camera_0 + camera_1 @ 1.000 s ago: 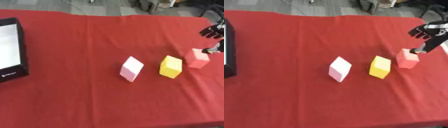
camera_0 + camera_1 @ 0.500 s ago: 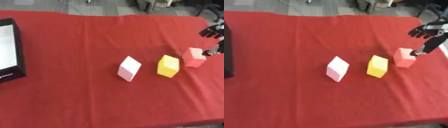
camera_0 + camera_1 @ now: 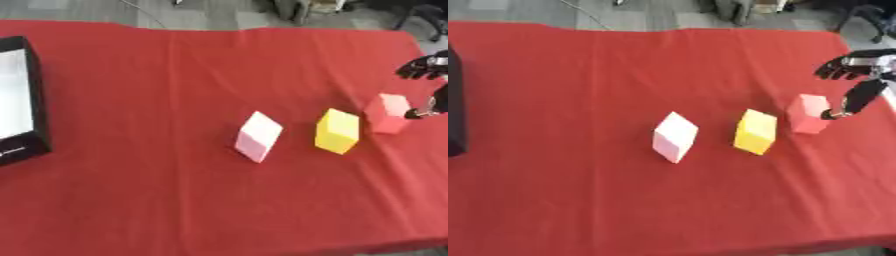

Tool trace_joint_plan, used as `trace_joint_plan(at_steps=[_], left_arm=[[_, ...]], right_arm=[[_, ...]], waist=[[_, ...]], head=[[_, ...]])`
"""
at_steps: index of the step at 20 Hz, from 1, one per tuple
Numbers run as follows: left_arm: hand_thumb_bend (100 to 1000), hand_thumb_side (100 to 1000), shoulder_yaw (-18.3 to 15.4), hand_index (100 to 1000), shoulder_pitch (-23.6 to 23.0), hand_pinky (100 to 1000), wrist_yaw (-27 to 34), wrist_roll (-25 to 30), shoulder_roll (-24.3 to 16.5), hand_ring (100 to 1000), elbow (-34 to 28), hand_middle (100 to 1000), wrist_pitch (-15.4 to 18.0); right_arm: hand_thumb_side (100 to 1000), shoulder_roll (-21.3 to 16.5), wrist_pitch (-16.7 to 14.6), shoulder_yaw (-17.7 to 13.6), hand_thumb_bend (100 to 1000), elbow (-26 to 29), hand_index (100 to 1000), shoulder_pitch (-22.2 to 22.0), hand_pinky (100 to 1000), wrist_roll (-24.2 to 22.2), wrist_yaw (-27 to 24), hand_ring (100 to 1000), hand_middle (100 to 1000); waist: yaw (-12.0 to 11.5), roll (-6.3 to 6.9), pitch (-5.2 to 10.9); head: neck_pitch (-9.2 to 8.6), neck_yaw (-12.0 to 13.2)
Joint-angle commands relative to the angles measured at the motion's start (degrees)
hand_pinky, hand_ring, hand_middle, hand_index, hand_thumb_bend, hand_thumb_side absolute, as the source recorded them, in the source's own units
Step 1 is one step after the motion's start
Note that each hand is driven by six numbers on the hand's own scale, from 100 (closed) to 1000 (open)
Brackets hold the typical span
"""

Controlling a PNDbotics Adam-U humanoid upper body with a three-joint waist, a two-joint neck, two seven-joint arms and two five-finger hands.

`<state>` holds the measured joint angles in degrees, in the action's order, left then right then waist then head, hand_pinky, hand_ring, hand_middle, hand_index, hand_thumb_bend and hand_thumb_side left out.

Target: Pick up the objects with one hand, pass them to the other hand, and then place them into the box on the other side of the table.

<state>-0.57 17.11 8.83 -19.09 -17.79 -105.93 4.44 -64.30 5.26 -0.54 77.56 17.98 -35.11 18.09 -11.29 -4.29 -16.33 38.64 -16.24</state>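
Right eye view shows the robot's right hand [image 3: 852, 85] at the far right edge of the bench [image 3: 623, 200], which is covered with a red cloth. The hand's fingers [image 3: 839, 69] spread forward, only partly curled, and its thumb [image 3: 859, 97] hangs downward, so the hand stands open with nothing enclosed in it. The thumb's tip sits right at the right side of the red block [image 3: 808, 113]; whether it actually touches the block I cannot tell. That block stands on the cloth just below and to the left of the hand, under the spread fingers.

Further left of the hand, just beside the red block but apart from it, stands the yellow block [image 3: 755, 132], tilted on the cloth. Further left again, near the yellow one with a gap between them, stands the pale pink block [image 3: 675, 137], also tilted. All three form a row running away from the hand toward the lower left.

Well apart from the hand, at the opposite edge of the bench, lies the black box [image 3: 35, 105] with a pale inside, seen best in the left eye view. The left hand shows in neither view.
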Motion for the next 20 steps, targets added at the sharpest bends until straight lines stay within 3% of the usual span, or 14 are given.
trace_joint_plan(at_steps=[1, 20], left_arm=[[320, 812, -0.31, 822, 0.46, 816, -0.01, 0.08, -1.29, 653, -0.90, 815, -0.10], [316, 818, -0.09, 821, 0.50, 816, 0.29, 0.33, -1.00, 651, -0.95, 815, -0.25]], right_arm=[[100, -2.52, -0.49, -0.10, 484, -0.87, 918, 1.09, 952, 0.20, 0.84, 941, 872], [100, -1.45, -1.96, 2.20, 485, -6.08, 925, 3.60, 947, 1.39, 3.90, 939, 870]], waist=[[0.02, 0.20, 0.63], [-0.56, 0.59, 0.16]], head=[[-0.59, -0.04], [-1.14, -1.18]])
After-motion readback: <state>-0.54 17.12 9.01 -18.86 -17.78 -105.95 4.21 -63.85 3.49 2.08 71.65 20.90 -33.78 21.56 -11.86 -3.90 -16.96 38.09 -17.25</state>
